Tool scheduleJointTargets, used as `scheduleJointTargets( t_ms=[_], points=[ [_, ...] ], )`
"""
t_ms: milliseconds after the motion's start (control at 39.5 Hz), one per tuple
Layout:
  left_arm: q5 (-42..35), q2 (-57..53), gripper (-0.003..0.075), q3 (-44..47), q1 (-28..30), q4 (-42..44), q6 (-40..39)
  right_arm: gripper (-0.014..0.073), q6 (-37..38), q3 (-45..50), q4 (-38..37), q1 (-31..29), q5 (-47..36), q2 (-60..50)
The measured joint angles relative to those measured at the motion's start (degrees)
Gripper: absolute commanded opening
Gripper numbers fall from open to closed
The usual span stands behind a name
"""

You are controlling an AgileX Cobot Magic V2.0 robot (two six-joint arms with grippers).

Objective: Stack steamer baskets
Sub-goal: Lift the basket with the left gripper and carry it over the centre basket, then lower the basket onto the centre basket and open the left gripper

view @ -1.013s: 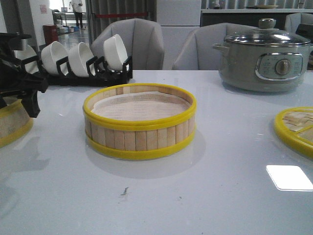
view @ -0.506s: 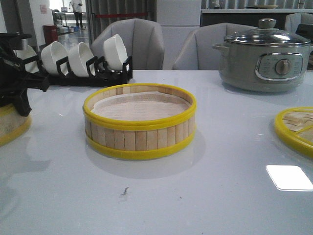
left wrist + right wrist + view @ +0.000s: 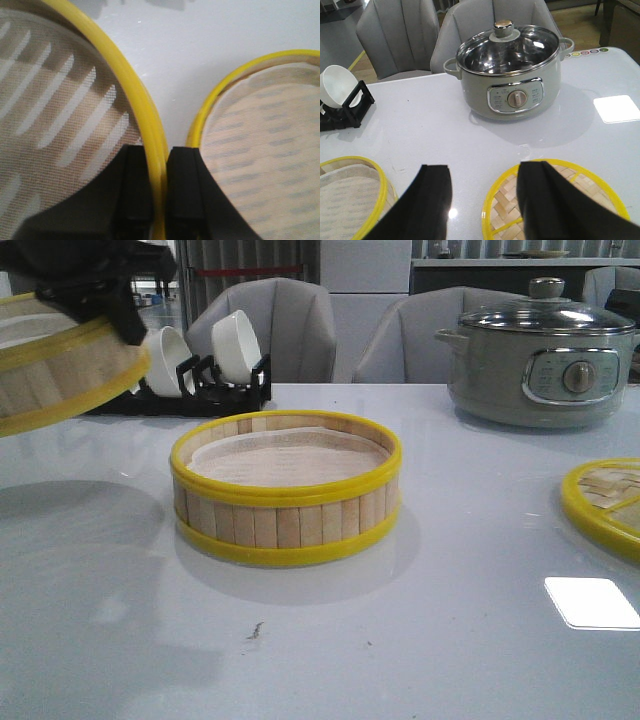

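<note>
One steamer basket stands on the white table in the middle of the front view. My left gripper is shut on the yellow top rim of the other steamer basket and holds it tilted in the air at the far left, above table height. In the left wrist view the two fingers pinch that rim, with the held basket's liner on one side and the standing basket below on the other. My right gripper is open and empty above the table.
The flat woven lid lies at the right table edge, under my right gripper's finger. A grey electric pot stands at the back right. A black rack with white bowls is at the back left.
My left gripper has lifted the left basket from the table up into the air and a little to the right. The middle basket has not moved.
</note>
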Motion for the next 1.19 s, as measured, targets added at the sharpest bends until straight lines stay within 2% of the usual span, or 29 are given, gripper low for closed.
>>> scheduleJointTargets(
  t_ms=[304, 481, 911, 1190],
  points=[
    [0.6, 0.6, 0.0089, -4.1, -13.5, -0.2, 0.0, 0.0423, 0.0, 0.0, 0.0, 0.0, 0.0, 0.0],
    [0.8, 3.9, 0.0089, -7.9, -18.4, -0.4, 0.0, 0.0423, 0.0, 0.0, 0.0, 0.0, 0.0, 0.0],
    [3.1, 13.3, 0.0086, -11.9, -22.8, -0.4, 0.0, 0.0423, 0.0, 0.0, 0.0, 0.0, 0.0, 0.0],
    [1.8, 15.1, 0.0086, -12.6, -23.9, -0.3, 0.1, 0.0423, 0.0, 0.0, 0.0, 0.0, 0.0, 0.0]
  ],
)
